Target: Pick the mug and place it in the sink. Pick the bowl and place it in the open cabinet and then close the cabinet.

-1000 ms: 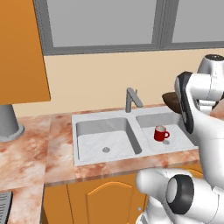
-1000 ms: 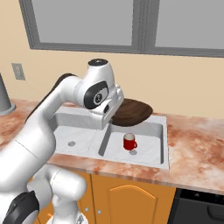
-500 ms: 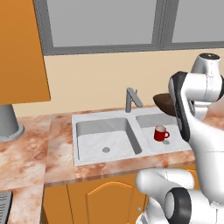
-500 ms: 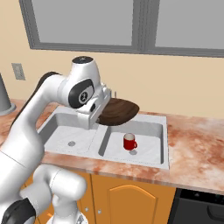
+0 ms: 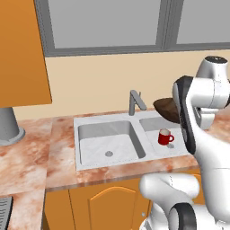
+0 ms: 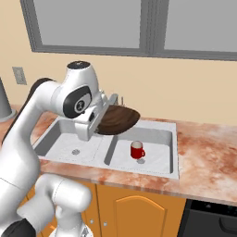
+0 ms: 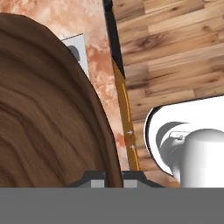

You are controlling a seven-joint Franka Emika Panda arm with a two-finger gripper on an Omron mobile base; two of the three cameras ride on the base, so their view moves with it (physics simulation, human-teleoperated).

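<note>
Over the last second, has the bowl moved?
Yes. The bowl, gripped by the tool, has swung left in the right base view: it hung above the mug, now it is over the sink divider.

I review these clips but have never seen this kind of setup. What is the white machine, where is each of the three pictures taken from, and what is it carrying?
The white machine is a rendered robot arm on a driving base in a simulated kitchen. Two pictures come from cameras on the base, behind the arm to its left and right. The third comes from a camera on the hand. The claw is shut on the rim of a dark brown bowl, carried in the air above the grey sink. A red mug stands upright in the sink's right basin. The faucet rises behind the basins, and the marbled counter surrounds them.
</note>
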